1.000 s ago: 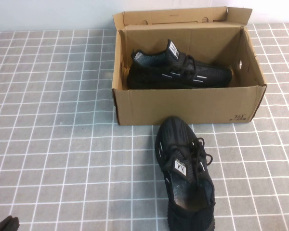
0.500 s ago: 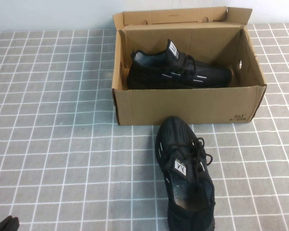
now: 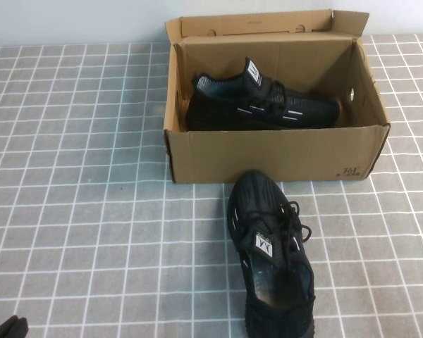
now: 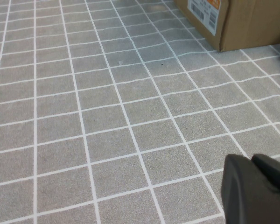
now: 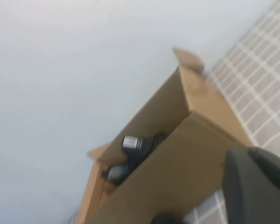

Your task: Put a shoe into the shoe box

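And here is the table, a grey cloth (image 3: 84, 176) ruled in white squares, with the shoe box (image 3: 268, 156) sitting at the far middle, lid flap thrown back against the pale wall (image 3: 70, 21). Inside it lies one black shoe (image 3: 262, 104), stretched along the box's length with its heel toward the robot's left and its toe toward the right, white tongue label up and short white dashes showing on its side. A round hole (image 3: 352, 93) shows in the box's right wall, and small dark print (image 3: 350, 171) sits at the front right corner. Just in front of the box, on the cloth, the second shoe (image 3: 271, 257) lies with its toe almost at the front wall and its heel running toward the near edge, laces loose and grey lining in view. Down in the near left corner of the high view, the left gripper (image 3: 7, 328) barely peeks in, low over the cloth and well apart from both shoes; its wrist camera shows its dark fingers (image 4: 245, 186) pressed together, nothing between them, with a corner of the box and a white barcode sticker (image 4: 204, 10) far off. The right gripper (image 5: 261, 186) is out of the high view; its own camera looks up at the box from the near side, tilted, and its dark fingers sit together, empty, with the boxed shoe visible over the front wall.
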### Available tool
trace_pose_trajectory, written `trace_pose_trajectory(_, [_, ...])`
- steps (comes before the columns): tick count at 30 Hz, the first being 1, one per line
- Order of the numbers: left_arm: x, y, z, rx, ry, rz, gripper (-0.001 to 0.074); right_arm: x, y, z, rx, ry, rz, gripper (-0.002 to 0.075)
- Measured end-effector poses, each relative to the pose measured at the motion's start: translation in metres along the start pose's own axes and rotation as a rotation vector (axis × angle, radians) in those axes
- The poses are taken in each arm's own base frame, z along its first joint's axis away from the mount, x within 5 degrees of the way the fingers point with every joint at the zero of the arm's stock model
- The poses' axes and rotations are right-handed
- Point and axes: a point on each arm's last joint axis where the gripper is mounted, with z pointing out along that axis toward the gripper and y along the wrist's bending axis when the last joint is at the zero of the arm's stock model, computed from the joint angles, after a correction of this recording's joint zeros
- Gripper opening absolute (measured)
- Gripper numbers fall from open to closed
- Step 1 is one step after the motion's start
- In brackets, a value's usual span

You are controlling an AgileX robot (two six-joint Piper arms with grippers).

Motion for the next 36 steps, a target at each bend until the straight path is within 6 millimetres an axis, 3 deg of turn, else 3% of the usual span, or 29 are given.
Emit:
trace_pose_trajectory(5, [0.000,0.000,0.000,0.000,0.000,0.000,-0.0001,0.005,0.020,0.000,-0.044,0.170,-0.015,-0.0016])
trace_pose_trajectory(10, [0.000,0.000,0.000,0.000,0.000,0.000,-0.0001,-0.001,0.052,0.017,0.031,0.441,-0.188,-0.0016])
trace_pose_trajectory(15, [0.000,0.000,0.000,0.000,0.000,0.000,-0.0001,-0.008,0.074,0.053,0.126,0.751,-0.380,-0.0016])
trace_pose_trajectory(20, [0.000,0.000,0.000,0.000,0.000,0.000,-0.0001,-0.017,0.088,0.102,0.129,0.916,-0.483,-0.0016])
trace_pose_trajectory(25, [0.000,0.000,0.000,0.000,0.000,0.000,-0.0001,-0.013,0.099,0.150,0.099,1.050,-0.561,-0.0016])
trace_pose_trajectory(31, [0.000,0.000,0.000,0.000,0.000,0.000,-0.0001,0.037,0.132,0.175,-0.062,1.259,-0.758,-0.0016])
trace_pose_trajectory(36, [0.000,0.000,0.000,0.000,0.000,0.000,-0.0001,0.081,0.155,0.170,-0.202,1.394,-1.000,-0.0014])
